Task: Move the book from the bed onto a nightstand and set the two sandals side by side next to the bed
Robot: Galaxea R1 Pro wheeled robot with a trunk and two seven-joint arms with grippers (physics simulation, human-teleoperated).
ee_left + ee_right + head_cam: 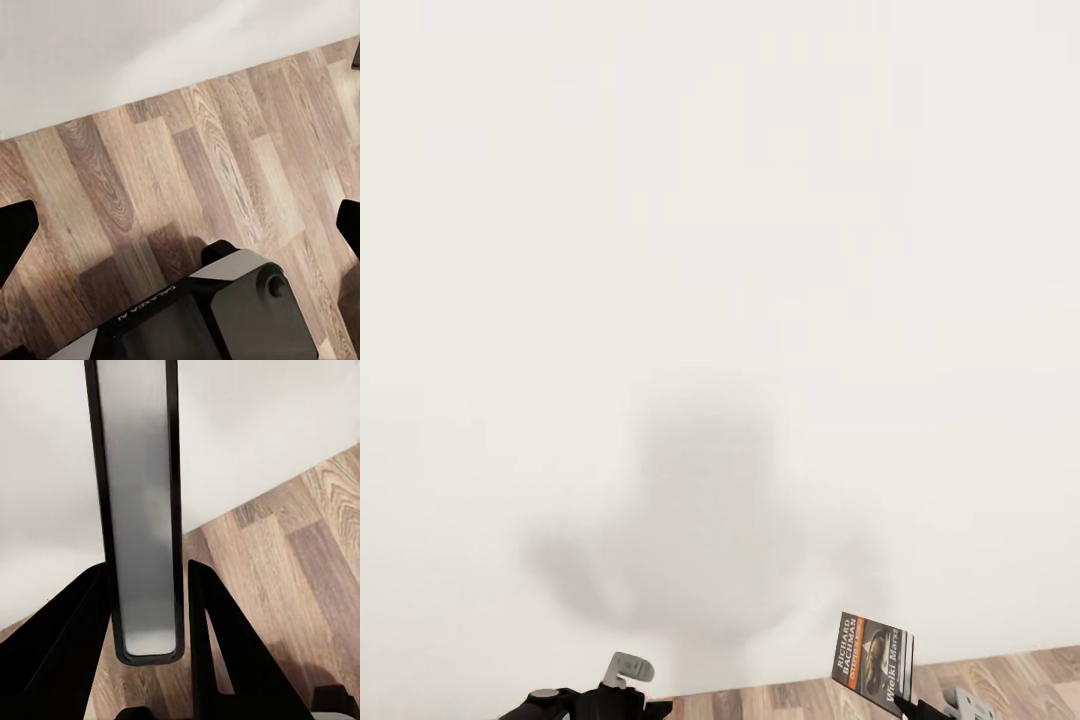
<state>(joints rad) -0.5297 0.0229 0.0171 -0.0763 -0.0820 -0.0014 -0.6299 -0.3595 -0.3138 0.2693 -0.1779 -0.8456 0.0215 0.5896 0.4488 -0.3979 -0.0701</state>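
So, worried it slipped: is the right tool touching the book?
Touching. In the right wrist view the book stands edge-on between the right tool's fingers, pressed on both sides.

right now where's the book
The book is held upright in the right gripper, low on the right of the head view, in front of the white wall and above the wood floor.

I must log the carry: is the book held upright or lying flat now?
Upright. The book stands on end above the right gripper, whose fingers clamp its lower edge.
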